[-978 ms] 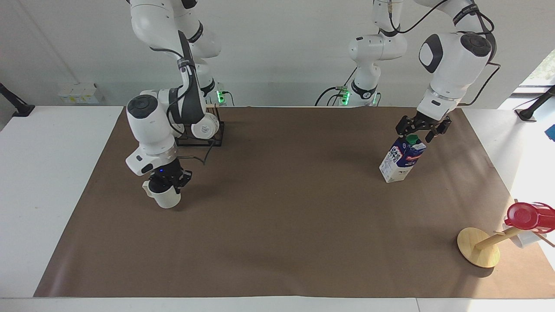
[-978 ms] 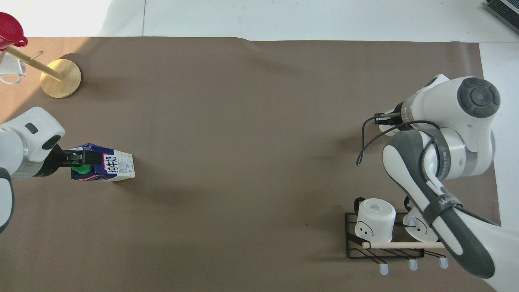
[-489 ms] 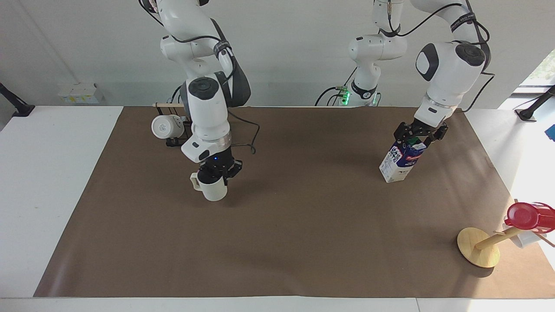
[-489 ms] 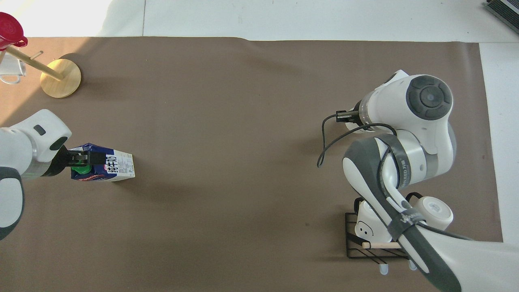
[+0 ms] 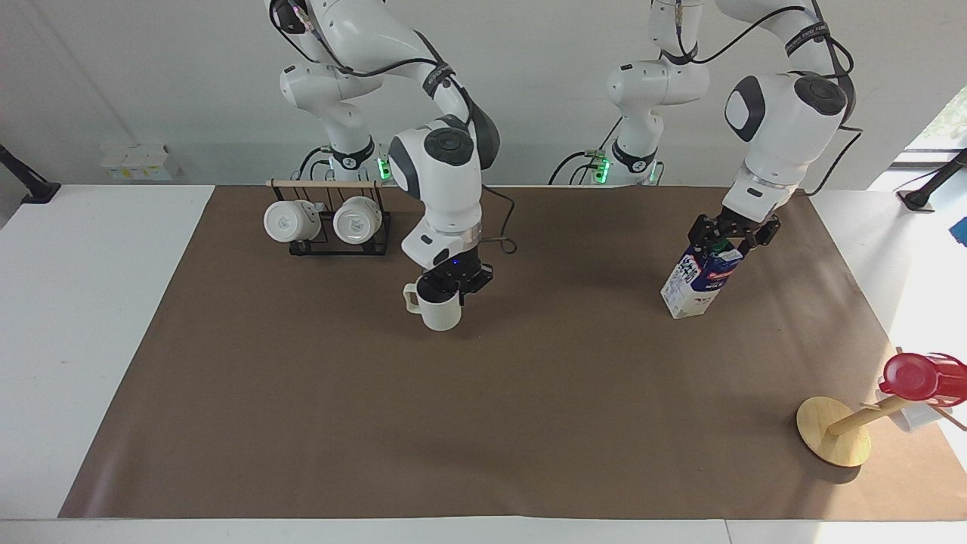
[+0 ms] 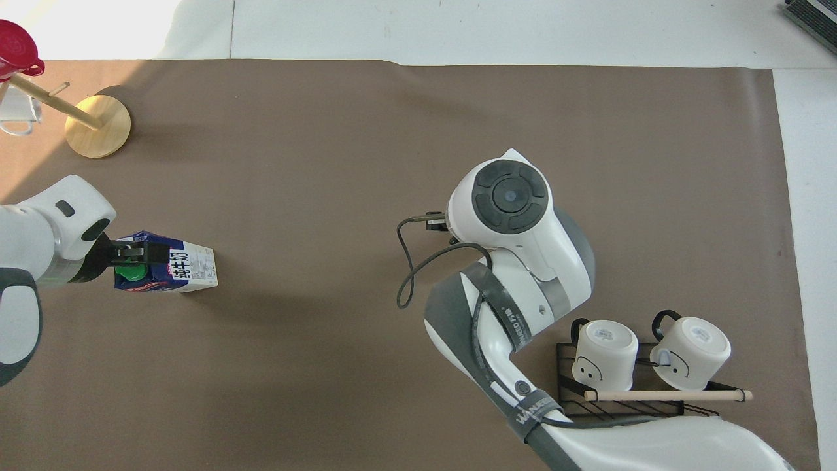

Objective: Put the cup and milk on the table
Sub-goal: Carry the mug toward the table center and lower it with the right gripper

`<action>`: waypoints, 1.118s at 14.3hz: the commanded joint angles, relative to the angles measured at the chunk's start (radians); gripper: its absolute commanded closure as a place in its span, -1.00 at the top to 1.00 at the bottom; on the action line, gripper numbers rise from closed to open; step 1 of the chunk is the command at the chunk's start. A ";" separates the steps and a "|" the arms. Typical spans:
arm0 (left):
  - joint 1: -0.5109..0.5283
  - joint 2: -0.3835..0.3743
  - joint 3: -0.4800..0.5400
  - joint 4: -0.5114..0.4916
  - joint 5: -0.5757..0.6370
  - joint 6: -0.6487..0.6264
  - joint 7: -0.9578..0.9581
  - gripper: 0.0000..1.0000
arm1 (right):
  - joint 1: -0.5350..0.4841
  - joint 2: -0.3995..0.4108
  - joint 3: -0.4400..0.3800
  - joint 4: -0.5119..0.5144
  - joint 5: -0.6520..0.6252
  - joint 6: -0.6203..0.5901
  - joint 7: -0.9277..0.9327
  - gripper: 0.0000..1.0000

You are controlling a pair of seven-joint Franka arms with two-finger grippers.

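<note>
Cup [image 5: 439,310] and milk [image 5: 700,282] are both out on the brown paper sheet [image 5: 529,423] that covers the table [image 5: 83,317]. We see the cream-white cup hanging from our right gripper [image 5: 451,285], which has closed its fingers on the rim. The cup's small handle points toward the right arm's end of the table. From the facing view we cannot tell if the cup's bottom touches the paper. In the overhead view our right arm covers the cup.

We see the milk carton [image 6: 167,269] standing upright on the paper, toward the left arm's end of the table. Our left gripper [image 5: 730,239] is starting to close on its top, around the green cap [image 6: 127,271].

We also see two white mugs [image 6: 605,353] hanging on a black rack [image 5: 332,245] near the right arm's base. A wooden stand [image 5: 833,431] with a red cup [image 5: 922,376] on it sits farther from us than the milk.
</note>
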 commanded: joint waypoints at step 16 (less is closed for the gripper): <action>0.009 -0.003 -0.006 0.005 0.009 0.004 -0.010 0.09 | 0.145 0.080 -0.003 -0.017 -0.025 0.022 0.172 -0.99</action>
